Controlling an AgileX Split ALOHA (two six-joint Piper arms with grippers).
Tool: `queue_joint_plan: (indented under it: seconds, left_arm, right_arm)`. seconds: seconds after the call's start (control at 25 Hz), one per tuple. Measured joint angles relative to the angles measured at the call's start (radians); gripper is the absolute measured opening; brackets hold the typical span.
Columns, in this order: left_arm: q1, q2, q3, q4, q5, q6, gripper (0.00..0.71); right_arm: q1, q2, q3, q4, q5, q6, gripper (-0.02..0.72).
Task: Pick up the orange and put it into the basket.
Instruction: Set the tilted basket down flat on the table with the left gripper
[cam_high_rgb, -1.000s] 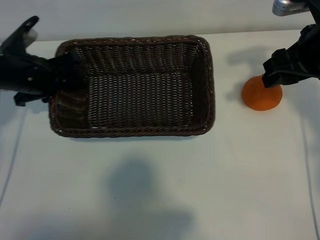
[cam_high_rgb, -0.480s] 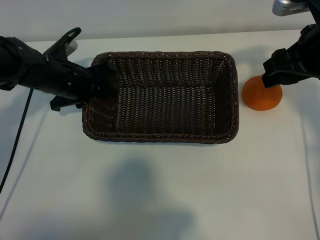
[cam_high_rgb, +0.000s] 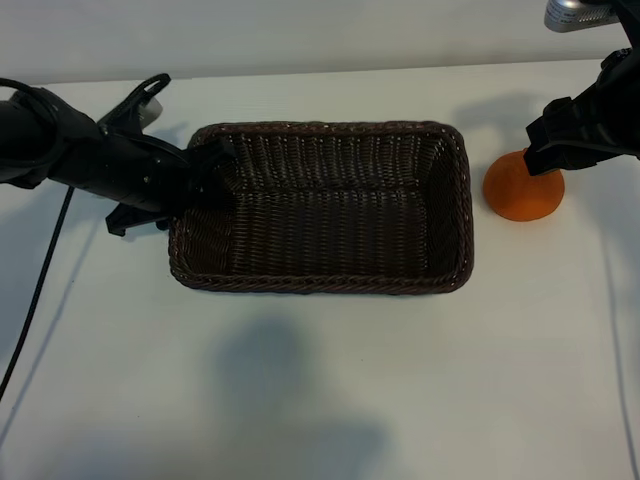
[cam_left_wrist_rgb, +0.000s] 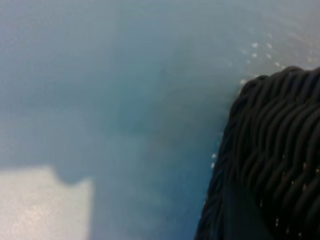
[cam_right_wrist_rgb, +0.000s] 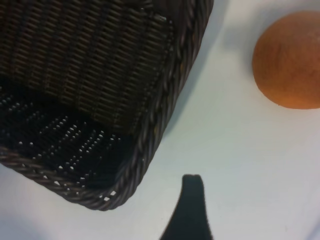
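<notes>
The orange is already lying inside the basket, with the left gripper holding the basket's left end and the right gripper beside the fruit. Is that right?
Not quite. The orange is not inside the basket; the exterior view shows it on the table to the basket's right, apart from the rim. The rest holds: the left gripper grips the basket's left end, and the right gripper is at the fruit.

Bright overhead light throws soft shadows on the table (cam_high_rgb: 330, 380); the left wrist view is blurred.
</notes>
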Motion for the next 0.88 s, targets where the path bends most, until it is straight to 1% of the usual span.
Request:
queue_joint_plan:
  seconds: [0.56, 0.6, 0.64, 0.76, 0.84, 0.88]
  left_arm:
    - [0.0, 0.004, -0.005, -0.007, 0.022, 0.007, 0.33]
    - [0.0, 0.004, -0.005, -0.008, 0.028, 0.01, 0.347]
    - [0.0, 0.004, -0.005, -0.012, 0.034, 0.012, 0.38]
    - [0.0, 0.004, -0.005, -0.019, 0.049, 0.013, 0.571]
    - [0.0, 0.004, -0.005, -0.02, 0.056, 0.016, 0.666]
    - [0.0, 0.004, -0.005, -0.021, 0.059, 0.018, 0.691]
  right_arm:
    - [0.0, 0.0, 0.0, 0.0, 0.0, 0.0, 0.594]
    - [0.0, 0.0, 0.0, 0.0, 0.0, 0.0, 0.594]
    - [0.0, 0.0, 0.0, 0.0, 0.0, 0.0, 0.594]
    - [0.0, 0.0, 0.0, 0.0, 0.0, 0.0, 0.594]
    - [0.0, 0.0, 0.0, 0.0, 0.0, 0.0, 0.594]
    - [0.0, 0.0, 0.0, 0.0, 0.0, 0.0, 0.594]
